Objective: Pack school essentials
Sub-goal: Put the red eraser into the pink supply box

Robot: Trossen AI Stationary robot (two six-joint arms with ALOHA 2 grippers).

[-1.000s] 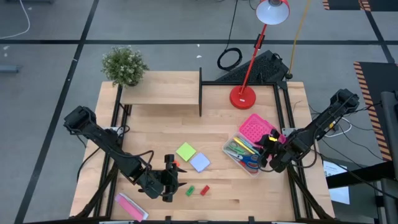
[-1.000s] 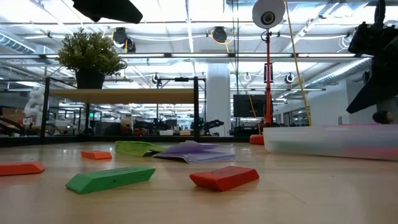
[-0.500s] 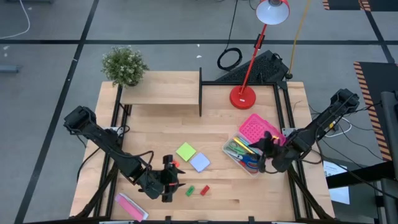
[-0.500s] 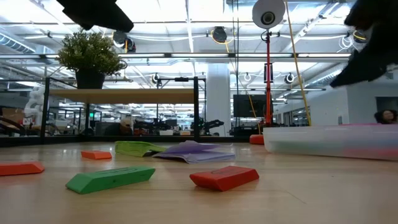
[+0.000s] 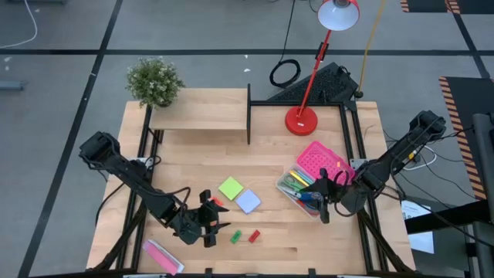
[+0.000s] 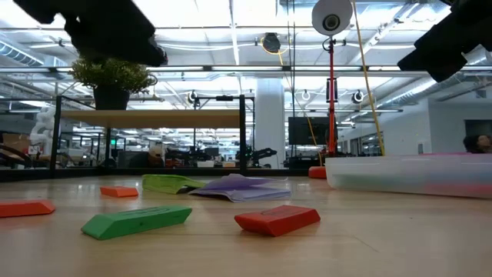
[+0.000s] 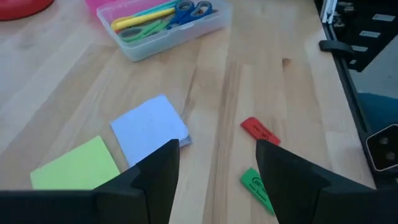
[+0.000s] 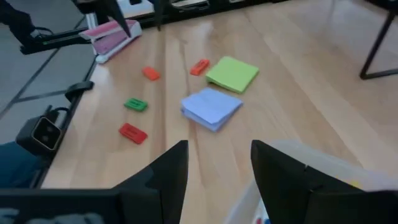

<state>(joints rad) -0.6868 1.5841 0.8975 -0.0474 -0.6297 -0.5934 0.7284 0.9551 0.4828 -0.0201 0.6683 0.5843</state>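
Two sticky-note pads, one green (image 5: 230, 188) and one pale-blue (image 5: 248, 201), lie flat mid-table. A green block (image 7: 256, 186) and a red block (image 7: 260, 132) lie near the front edge, with orange blocks (image 8: 150, 73) beside the pads. My left gripper (image 5: 209, 222) hovers open just left of the green and red blocks, touching nothing. My right gripper (image 5: 323, 198) hangs open over the near end of the clear box (image 5: 303, 193), which holds scissors and pens.
A pink perforated lid (image 5: 318, 158) lies behind the box. A pink-and-white packet (image 5: 162, 256) sits at the front left corner. A red lamp base (image 5: 301, 120), a low shelf (image 5: 201, 116) and a potted plant (image 5: 154, 81) stand at the back.
My right gripper has moved from the box's right side over the box, toward the table's left and near edges. My left gripper has dropped lower over the blocks. Nothing on the table has shifted.
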